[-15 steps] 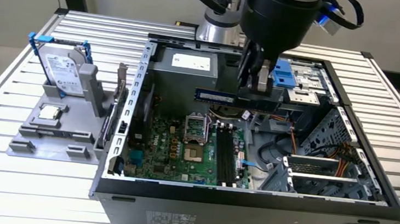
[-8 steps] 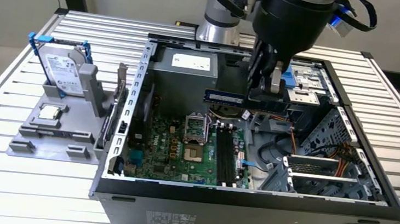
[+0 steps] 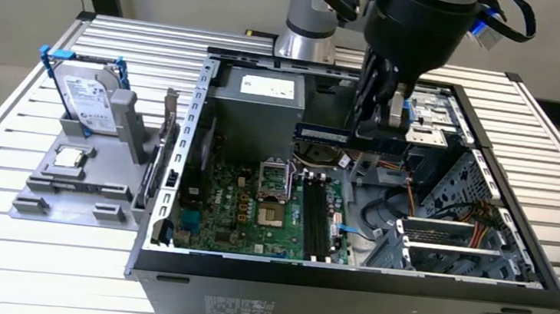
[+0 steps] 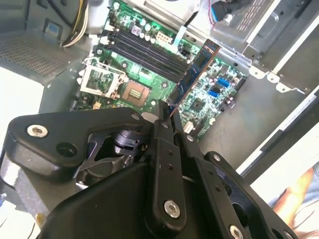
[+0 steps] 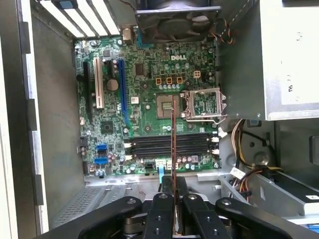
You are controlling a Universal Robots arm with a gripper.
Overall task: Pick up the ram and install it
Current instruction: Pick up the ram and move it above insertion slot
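Nearest of all, in both wrist views, the gripper (image 5: pixel 173 188) is seen from behind. Its jaws are clamped on the middle of the ram (image 5: pixel 173 134), which is held edge-on above the motherboard (image 5: pixel 144 99).

Starting from the exterior view's left, the drive (image 3: pixel 90 100) is stood upright on the grey tray (image 3: pixel 38 207), with the processor (image 3: pixel 71 157) laid just in front of it. Both are left where they sit, apart from the arm. Next comes the open case (image 3: pixel 349 291). On its floor lies the board, with the open socket (image 3: pixel 270 183) and then the dark slots (image 3: pixel 317 215) beside it. Further to the exterior view's right, and toward the back of the case, the ram is held level in the air, well above the slots and touching none of them.

Pickup is therefore judged done, but installation is not. The slots are seen empty in the first wrist view. The stick appears to lie across their length rather than along it, and it has not been lowered or seated.
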